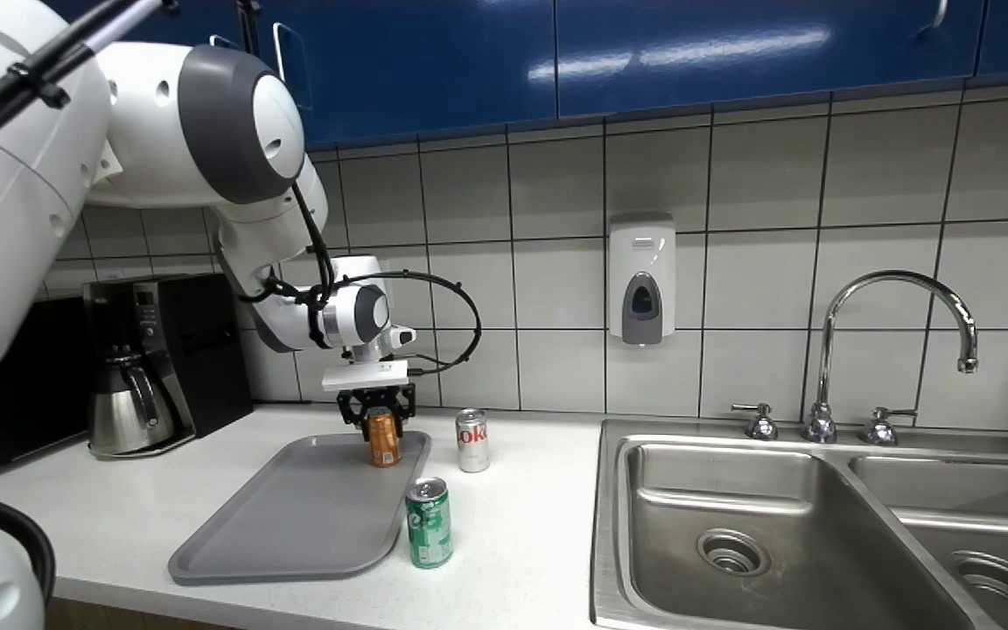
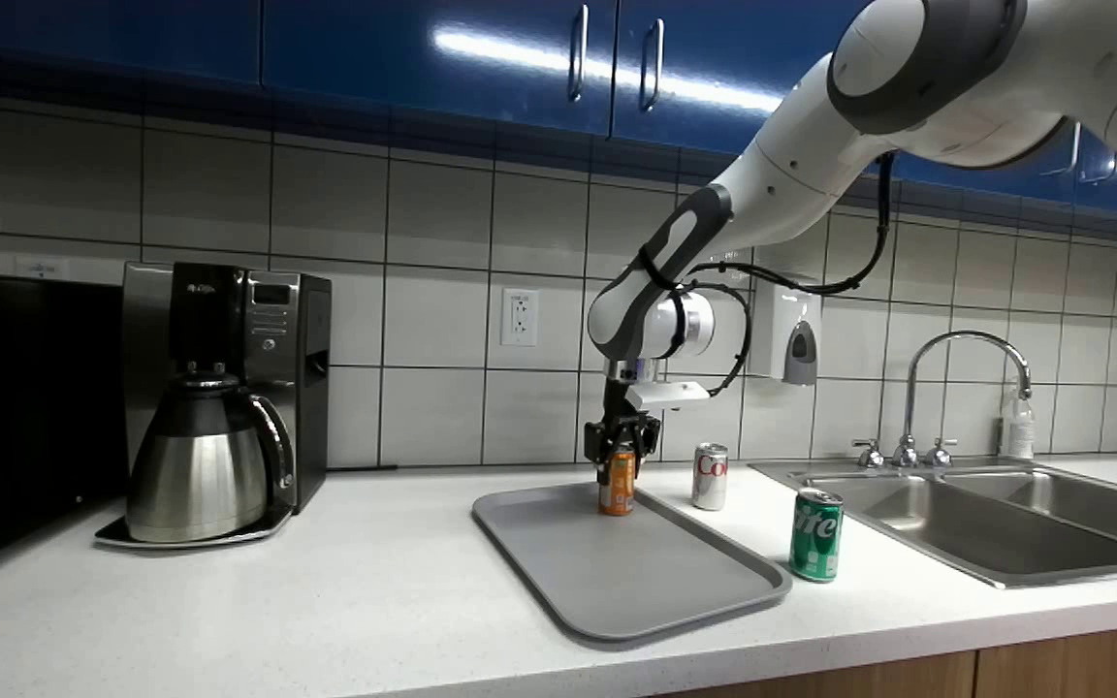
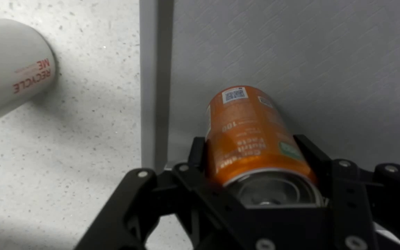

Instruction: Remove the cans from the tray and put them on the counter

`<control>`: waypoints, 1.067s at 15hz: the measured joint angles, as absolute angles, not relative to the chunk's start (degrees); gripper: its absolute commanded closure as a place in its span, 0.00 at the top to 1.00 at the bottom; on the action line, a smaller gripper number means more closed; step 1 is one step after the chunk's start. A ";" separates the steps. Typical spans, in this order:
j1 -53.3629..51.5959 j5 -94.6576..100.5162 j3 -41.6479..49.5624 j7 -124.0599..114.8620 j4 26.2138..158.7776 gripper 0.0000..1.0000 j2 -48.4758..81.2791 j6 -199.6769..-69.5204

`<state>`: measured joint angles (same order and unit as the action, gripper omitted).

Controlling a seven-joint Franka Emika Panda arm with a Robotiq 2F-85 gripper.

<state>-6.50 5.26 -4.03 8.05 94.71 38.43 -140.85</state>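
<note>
The orange can is upright at the far end of the grey tray, near its sink-side corner. From above, my gripper is shut on that can, with black fingers pressed to both sides. Its silver top faces the palm and is partly covered in the wrist view. The same can seems to stand on the tray surface in both exterior views. A green can stands upright on the pale counter, just beside the tray's edge.
A white-and-red can stands on the counter close to the gripper, between tray and sink. The steel double sink lies beyond it. A coffee maker is on the opposite side of the tray, and a tiled wall rises behind.
</note>
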 measured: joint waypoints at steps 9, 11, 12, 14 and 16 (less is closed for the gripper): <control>-6.56 5.26 -4.03 8.05 94.50 0.40 38.37 -141.11; -6.53 5.26 -4.02 8.05 94.50 0.40 38.28 -141.20; -6.51 5.26 -3.98 8.05 94.52 0.40 38.21 -141.33; -6.42 5.26 -3.90 8.05 94.68 0.40 37.90 -141.63; -6.28 5.26 -3.80 8.05 95.12 0.40 37.32 -142.13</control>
